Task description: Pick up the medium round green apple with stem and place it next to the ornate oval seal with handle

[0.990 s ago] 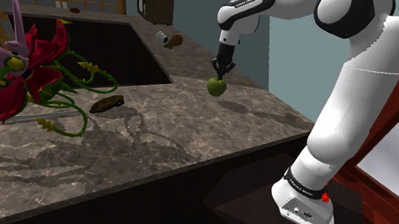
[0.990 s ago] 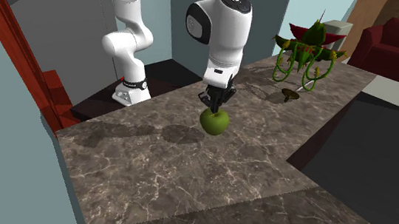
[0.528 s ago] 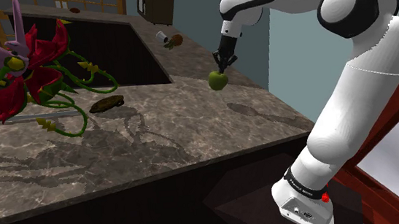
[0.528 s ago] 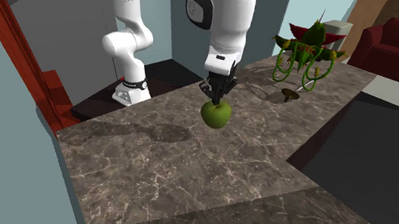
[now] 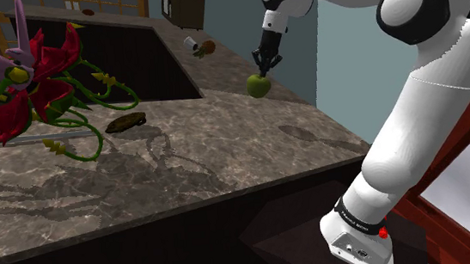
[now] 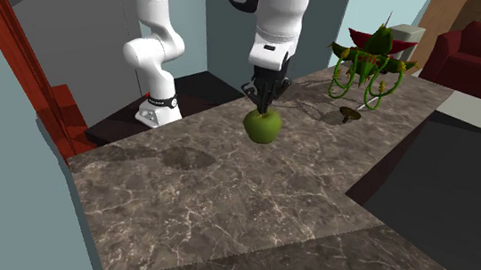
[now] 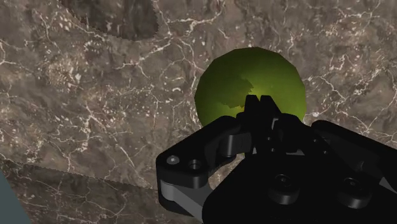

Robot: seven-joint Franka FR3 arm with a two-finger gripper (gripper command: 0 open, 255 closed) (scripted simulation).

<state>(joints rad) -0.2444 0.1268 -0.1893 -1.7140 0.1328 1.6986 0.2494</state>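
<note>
A round green apple point(image 5: 258, 85) hangs in the air above the dark marble counter point(image 5: 183, 157), and my gripper point(image 5: 264, 67) is shut on its stem from above. In the second exterior view the apple point(image 6: 263, 127) dangles under the gripper point(image 6: 262, 107), with its shadow on the stone to the left. In the wrist view the black fingers point(image 7: 259, 105) meet over the top of the apple point(image 7: 248, 86). The dark oval seal with handle point(image 5: 126, 122) lies on the counter far toward the shoulder view's left; it also appears as the seal point(image 6: 349, 115) beside the plant figure.
A large red and green spiky plant figure point(image 5: 23, 83) stands by the seal. A dark sunken recess point(image 5: 124, 62) cuts into the counter behind it. Small objects point(image 5: 199, 46) and a brown box point(image 5: 182, 6) sit at the far end. The counter edge drops off near the stand.
The arm has lifted the apple higher off the counter and carried it slightly toward the far end. The fingers stayed shut on the stem.
</note>
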